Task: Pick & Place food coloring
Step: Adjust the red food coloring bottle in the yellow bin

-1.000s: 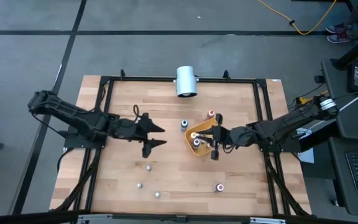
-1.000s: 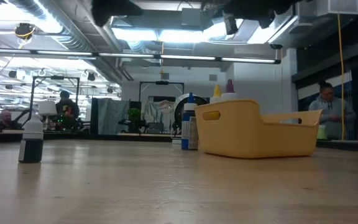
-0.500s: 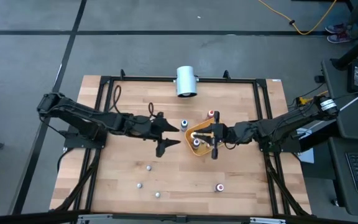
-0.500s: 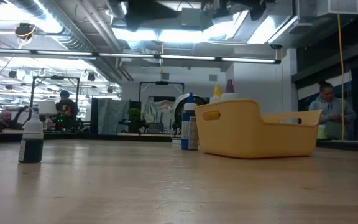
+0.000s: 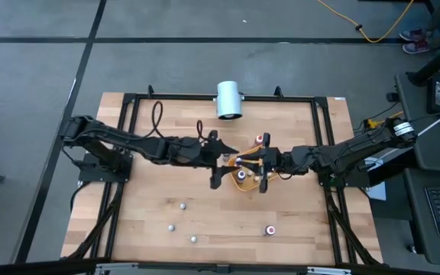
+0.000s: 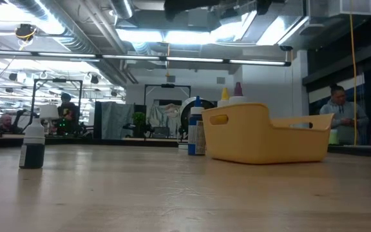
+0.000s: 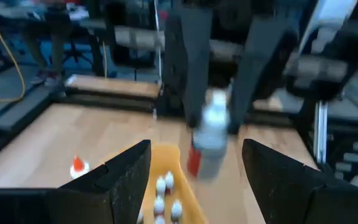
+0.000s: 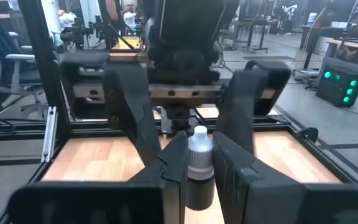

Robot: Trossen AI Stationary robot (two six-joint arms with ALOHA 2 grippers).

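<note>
High view shows both arms meeting over the orange-yellow tray (image 5: 246, 183) near the middle of the table (image 5: 151, 221): the right gripper (image 5: 261, 169) hangs over the tray's right part, and the left gripper (image 5: 221, 166) reaches in from the other side with its fingers spread wide, just beside the tray's left edge. The right wrist view shows the right gripper pinching a dropper bottle (image 8: 199, 168) of food coloring upright between its pads, white cap up, with the left gripper's open fingers facing it close by; the left wrist view shows the same bottle (image 7: 207, 138) held aloft between the right arm's fingers, above the tray, in which at least four white caps (image 7: 165, 194) are visible. Other bottles lie scattered: a blue one (image 5: 225, 152) and a red-capped one (image 5: 259, 140) near the tray's far side, three small pale ones (image 5: 181, 205) toward the near left, and a red one (image 5: 270, 229) near right. A dark bottle (image 6: 32, 147) stands alone in the low view. The step in hand has a picked bottle held over the tray; whether a handover to the left gripper is intended cannot be told. If it is, the next move probably calls for closing the left gripper on the bottle, then parting the right gripper's fingers to let it go.
</note>
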